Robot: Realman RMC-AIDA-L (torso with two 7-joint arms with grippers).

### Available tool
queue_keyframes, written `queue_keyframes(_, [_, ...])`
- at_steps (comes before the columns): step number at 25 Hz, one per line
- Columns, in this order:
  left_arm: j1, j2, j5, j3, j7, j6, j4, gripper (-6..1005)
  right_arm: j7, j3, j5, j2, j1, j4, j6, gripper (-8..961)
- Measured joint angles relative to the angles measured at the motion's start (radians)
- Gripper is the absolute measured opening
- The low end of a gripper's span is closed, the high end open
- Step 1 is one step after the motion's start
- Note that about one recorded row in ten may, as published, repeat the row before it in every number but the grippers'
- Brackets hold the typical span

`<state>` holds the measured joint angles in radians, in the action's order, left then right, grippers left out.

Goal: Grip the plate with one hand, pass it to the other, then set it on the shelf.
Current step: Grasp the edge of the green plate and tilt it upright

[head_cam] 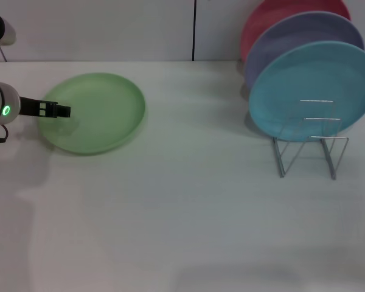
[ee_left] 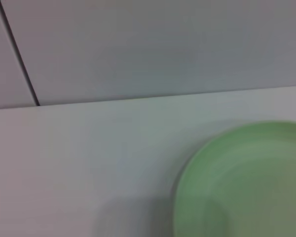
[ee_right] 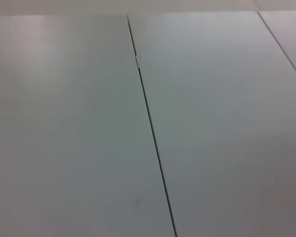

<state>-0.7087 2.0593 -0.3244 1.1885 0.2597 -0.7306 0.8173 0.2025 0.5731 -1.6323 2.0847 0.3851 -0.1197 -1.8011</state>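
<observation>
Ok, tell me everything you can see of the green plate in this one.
The plate is round, light green, plain and plastic-looking, with a shallow raised rim. It lies flat on the white table, on the robot's left side, apart from the rack. The left gripper reaches over its left rim; it is open and does not grip it.

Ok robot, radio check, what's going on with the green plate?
Left gripper over near rim of round light green plastic plate, which lies flat on white table. Right gripper out of view. Path clear.
</observation>
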Motion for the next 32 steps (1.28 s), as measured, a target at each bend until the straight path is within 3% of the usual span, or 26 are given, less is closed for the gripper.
queue_keyframes(29, [-0.003, 0.000, 0.030, -0.009, 0.004, 0.013, -0.039, 782, 0.000, -0.019, 0.000, -0.002, -0.001, 0.000, -0.009, 727])
queue_keyframes(32, [-0.005, 0.001, 0.030, -0.009, 0.004, 0.013, -0.048, 652, 0.000, -0.019, 0.000, -0.002, -0.003, 0.000, -0.014, 727])
